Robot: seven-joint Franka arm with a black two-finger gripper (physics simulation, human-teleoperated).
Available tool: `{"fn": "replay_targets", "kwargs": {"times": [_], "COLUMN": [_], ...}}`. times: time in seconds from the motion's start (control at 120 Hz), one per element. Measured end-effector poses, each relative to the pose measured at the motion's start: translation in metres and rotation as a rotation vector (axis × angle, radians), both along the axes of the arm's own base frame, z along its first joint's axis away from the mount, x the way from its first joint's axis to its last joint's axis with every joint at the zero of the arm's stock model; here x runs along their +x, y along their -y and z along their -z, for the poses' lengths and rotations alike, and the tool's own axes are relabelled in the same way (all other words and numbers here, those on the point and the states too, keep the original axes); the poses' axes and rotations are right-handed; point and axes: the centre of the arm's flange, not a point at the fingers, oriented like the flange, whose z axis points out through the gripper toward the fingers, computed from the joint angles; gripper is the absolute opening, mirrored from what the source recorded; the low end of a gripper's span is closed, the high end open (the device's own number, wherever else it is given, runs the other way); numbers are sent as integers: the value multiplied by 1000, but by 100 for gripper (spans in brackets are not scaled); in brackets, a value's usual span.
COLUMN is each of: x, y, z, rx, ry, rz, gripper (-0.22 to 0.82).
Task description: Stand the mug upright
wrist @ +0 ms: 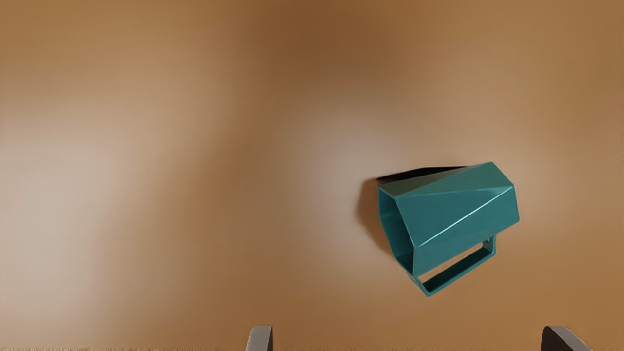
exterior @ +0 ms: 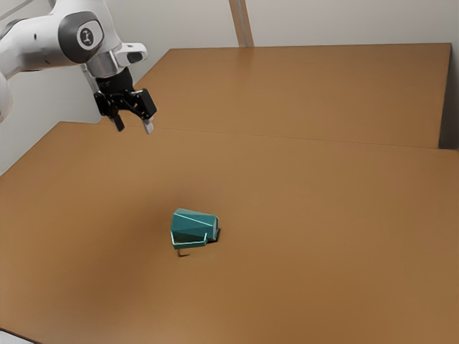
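Currently, the teal mug point(wrist: 456, 209) is lying on its side on the table point(exterior: 323, 251), its flat facets probably bracing it against rolling; well above, the opened, empty gripper point(exterior: 134, 128) is hovering.

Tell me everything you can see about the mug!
The mug is blue-green and a bit shiny, with flat, slanted sides and sharp edges instead of a round body. It could be pottery or plastic; I can't tell which. It's lying on its side on the brown table, so its open mouth faces sideways. A squared handle sticks out along one side. The table holds it up, and the tool isn't touching it.
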Motion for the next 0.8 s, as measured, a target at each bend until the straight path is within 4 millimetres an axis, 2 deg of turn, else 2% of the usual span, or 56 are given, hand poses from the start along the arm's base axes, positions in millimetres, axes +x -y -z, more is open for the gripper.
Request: {"fn": "replay_targets", "kwargs": {"times": [0.225, 0.367, 0.492, 0.567, 0.8], "x": [-1, -4, -15, -24, -52], "y": [0, 5, -8, -8, -3], "z": [0, 11, 38, 55, 143], "rx": [-1, -29, -140, -193, -394], "ry": [-4, -28, -65, -73, -92], "rz": [5, 6, -53, -78, -170], "gripper": [60, 60, 60, 60, 60]}}
